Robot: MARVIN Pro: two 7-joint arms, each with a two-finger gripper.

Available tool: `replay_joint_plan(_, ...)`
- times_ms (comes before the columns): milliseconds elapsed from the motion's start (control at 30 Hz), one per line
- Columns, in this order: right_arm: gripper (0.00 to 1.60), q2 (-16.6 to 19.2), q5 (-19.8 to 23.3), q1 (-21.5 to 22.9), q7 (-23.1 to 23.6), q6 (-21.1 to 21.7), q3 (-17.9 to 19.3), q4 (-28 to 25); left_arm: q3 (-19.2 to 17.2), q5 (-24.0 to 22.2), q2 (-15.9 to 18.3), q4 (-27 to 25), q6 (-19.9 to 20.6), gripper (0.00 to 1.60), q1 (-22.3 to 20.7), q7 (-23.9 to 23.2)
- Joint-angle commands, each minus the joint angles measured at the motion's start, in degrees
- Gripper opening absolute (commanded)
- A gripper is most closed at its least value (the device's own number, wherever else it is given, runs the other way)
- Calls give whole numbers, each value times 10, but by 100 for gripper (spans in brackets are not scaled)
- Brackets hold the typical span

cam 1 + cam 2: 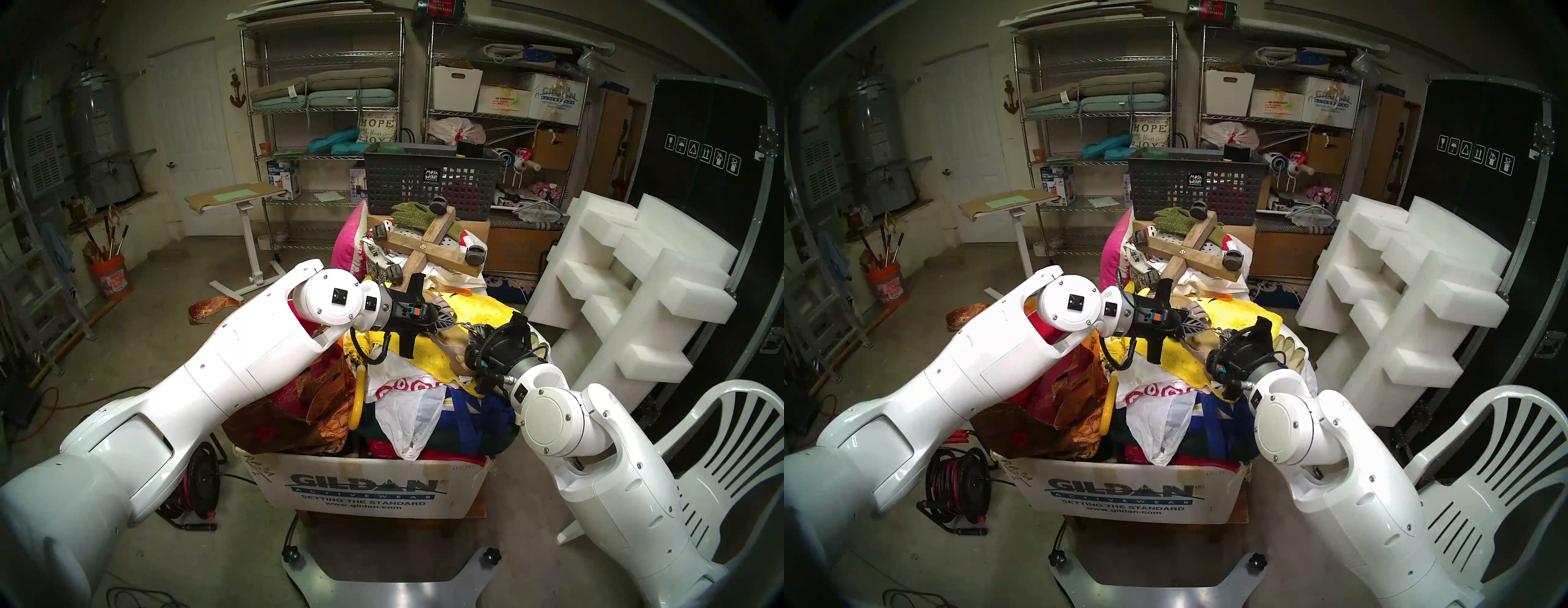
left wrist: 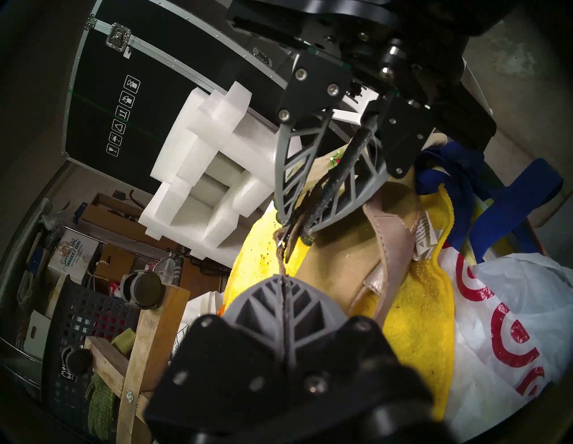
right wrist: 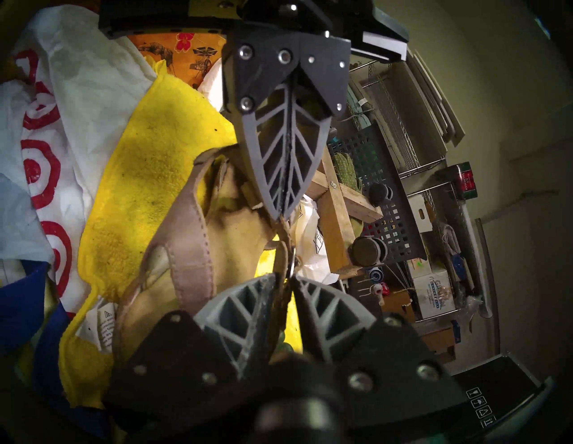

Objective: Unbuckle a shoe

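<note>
Shoe lay on its side on a yellow towel atop the heaped Gildan box, tan sole and pinkish straps facing the wrist cams. Left gripper was fully closed, fingers pressed flat together, pinching the thin ankle strap right at the tips; strap ran taut out of it toward the right gripper. Right gripper came in from the opposite side, nearly tip to tip with the left, shoe body just below and beside both. Its fingers were partway closed with a narrow gap, strap and metal buckle ring sitting in that gap; the fingertips touched the strap in the left wrist view, but I couldn't tell whether it was actually clamped or just straddling it. Both grippers sat over the heel end of the shoe. A white bag with red bullseyes lay beside the towel, wooden caster cross behind the pile.
</note>
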Motion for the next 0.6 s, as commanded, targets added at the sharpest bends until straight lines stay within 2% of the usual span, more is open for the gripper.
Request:
replay_joint_plan(0, 63, -7, -5, 2, -11, 5, 1, -11, -6, 7, 11, -18, 4, 0, -5, 4)
replay_joint_plan(467, 63, -11, -12, -2, -13, 15, 7, -13, -9, 5, 24, -36, 11, 0, 3, 6)
replay_joint_plan(567, 62, 0, -6, -2, -1, 2, 10, -14, -7, 4, 23, -35, 10, 0, 2, 6)
